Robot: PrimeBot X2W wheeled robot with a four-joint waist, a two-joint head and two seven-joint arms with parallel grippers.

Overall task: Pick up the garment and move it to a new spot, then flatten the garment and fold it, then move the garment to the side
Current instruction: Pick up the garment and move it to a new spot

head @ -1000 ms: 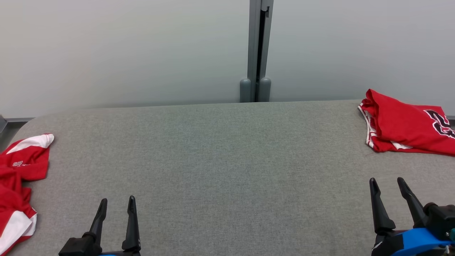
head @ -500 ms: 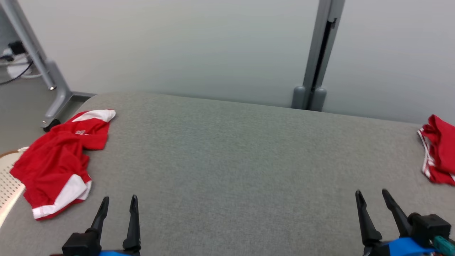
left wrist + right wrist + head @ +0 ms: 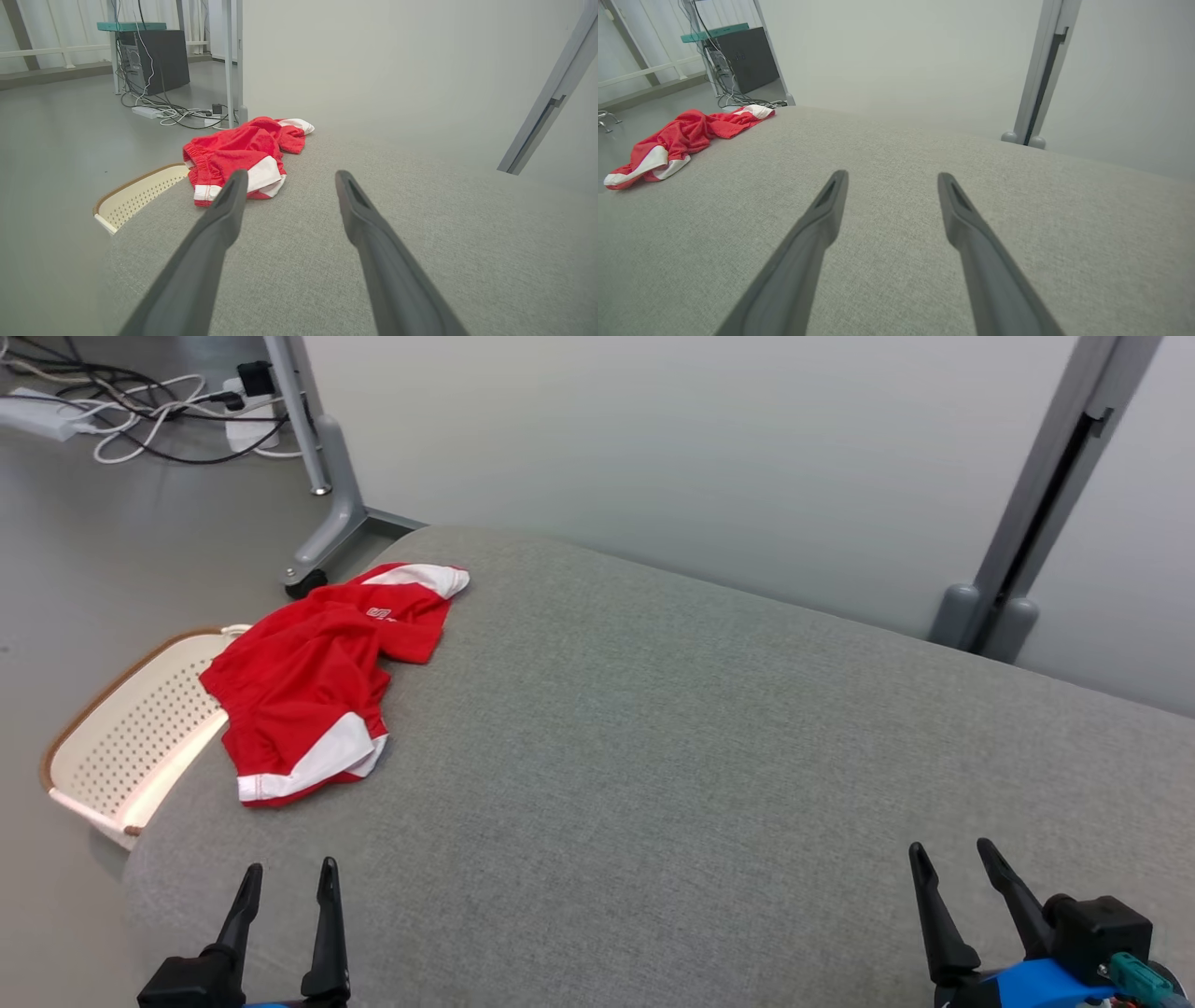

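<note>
Crumpled red fabric garment with white trim (image 3: 313, 686) lies on the far left corner of the grey fabric-covered table (image 3: 700, 756). Its left part reaches the table edge, just beside a cream perforated plastic basket with brown rim (image 3: 121, 747) standing on the floor.

Left gripper (image 3: 289, 866): near left of the table, dark fingers apart, holding nothing. Garment is ahead of it, not touching. In the left wrist view the white-trimmed hem sits just past the left fingertip.

Right gripper (image 3: 950, 847): near right of the table, fingers apart, holding nothing. Garment is well apart from it, across the table to its left, and shows at the upper left of the right wrist view.

Bare table between the grippers. Behind is a pale grey partition wall with a grey metal post (image 3: 1036, 523). Tangled cables (image 3: 140, 411) lie on the floor at far left.
</note>
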